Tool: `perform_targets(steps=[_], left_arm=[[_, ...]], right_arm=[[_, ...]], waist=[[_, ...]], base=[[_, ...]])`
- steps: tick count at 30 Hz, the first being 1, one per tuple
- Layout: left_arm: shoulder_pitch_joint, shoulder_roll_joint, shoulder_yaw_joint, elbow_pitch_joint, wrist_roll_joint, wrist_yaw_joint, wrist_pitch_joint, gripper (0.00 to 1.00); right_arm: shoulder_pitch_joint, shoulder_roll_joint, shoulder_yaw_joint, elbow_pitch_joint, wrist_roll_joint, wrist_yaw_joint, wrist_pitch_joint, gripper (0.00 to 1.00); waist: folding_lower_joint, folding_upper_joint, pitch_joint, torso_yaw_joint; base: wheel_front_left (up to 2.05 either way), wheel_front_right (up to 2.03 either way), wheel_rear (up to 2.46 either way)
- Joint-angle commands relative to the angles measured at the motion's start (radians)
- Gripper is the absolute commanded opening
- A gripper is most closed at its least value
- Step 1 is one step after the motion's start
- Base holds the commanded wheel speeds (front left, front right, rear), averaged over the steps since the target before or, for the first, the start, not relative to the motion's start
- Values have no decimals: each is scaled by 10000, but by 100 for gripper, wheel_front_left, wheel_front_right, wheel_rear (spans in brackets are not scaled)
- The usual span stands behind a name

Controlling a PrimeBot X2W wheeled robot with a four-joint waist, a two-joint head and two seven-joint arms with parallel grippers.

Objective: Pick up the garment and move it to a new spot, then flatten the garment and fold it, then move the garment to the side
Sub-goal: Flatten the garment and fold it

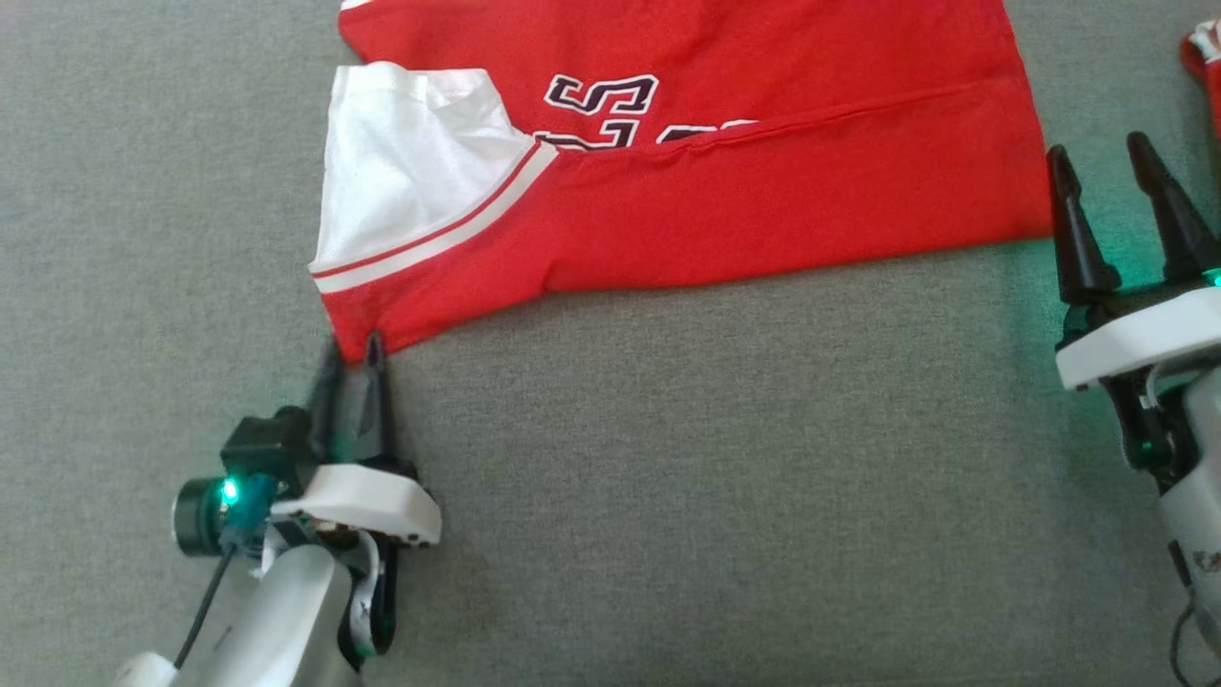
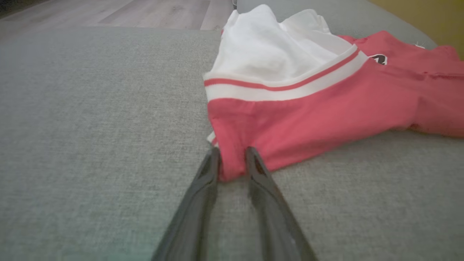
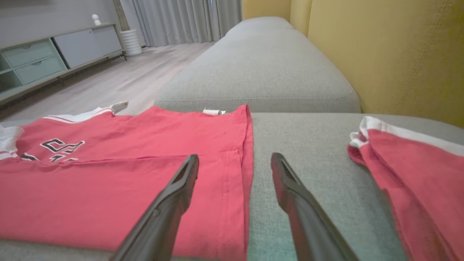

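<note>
A red garment (image 1: 763,191) with a white sleeve, white-and-red trim and black lettering lies spread across the grey sofa seat (image 1: 668,496), its near half folded over along a crease. My left gripper (image 1: 351,358) is at its near left corner. In the left wrist view the two fingers are either side of the red corner of the garment (image 2: 326,108), with the left gripper (image 2: 232,157) closing on it. My right gripper (image 1: 1102,157) stands open just off the garment's right hem. In the right wrist view the hem of the garment (image 3: 108,181) runs between the open right gripper's (image 3: 235,163) fingers.
A second red piece of clothing with white trim (image 3: 417,174) lies on the seat to the right, its edge (image 1: 1204,52) at the far right. The yellow backrest (image 3: 398,54) rises behind. Beyond the sofa are a wooden floor (image 3: 119,79) and a low cabinet (image 3: 43,58).
</note>
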Motion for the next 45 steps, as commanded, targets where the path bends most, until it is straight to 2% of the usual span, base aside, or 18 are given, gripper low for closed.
perform_targets(steps=[1, 15, 16, 17, 25, 33, 38, 45], left_arm=[[200, 144, 201, -198, -41, 22, 61, 1], [55, 484, 62, -640, 160, -168, -393, 0], [43, 498, 52, -643, 175, -166, -409, 0], [34, 519, 39, -642, 197, -165, -431, 0], [727, 760, -69, -1013, 156, -142, -381, 0], [2567, 942, -392, -2118, -37, -66, -261, 0], [3383, 991, -562, -2608, -74, 60, -262, 0], [3780, 1033, -711, -2773, -178, 79, -73, 0]], right_arm=[[291, -118, 131, -95, 77, -9, -104, 100], [-177, 452, 220, 1855, 242, -9, 1671, 100], [-154, 442, 248, 1873, 222, -9, 1768, 35], [-122, 407, 232, 1877, 198, -9, 1803, 0], [777, -148, -270, 1341, -59, -9, 1733, 0], [3041, -648, -1296, -9, -145, -9, 1874, 0], [4755, -428, -2285, -1202, -420, -9, 2154, 0], [5987, 183, -3141, -2555, -1009, -9, 2708, 0]], waist=[[0, 0, -8, 32], [0, 0, -115, 464], [0, 0, -136, 480], [0, 0, -172, 494], [0, 0, -742, 447], [0, 0, -1380, 504], [0, 0, -1537, 526], [0, 0, -1634, 387]], base=[[0, 0, 0], [0, 0, 0], [0, 0, 0], [0, 0, 0], [0, 0, 0], [0, 0, 0], [0, 0, 0], [0, 0, 0]])
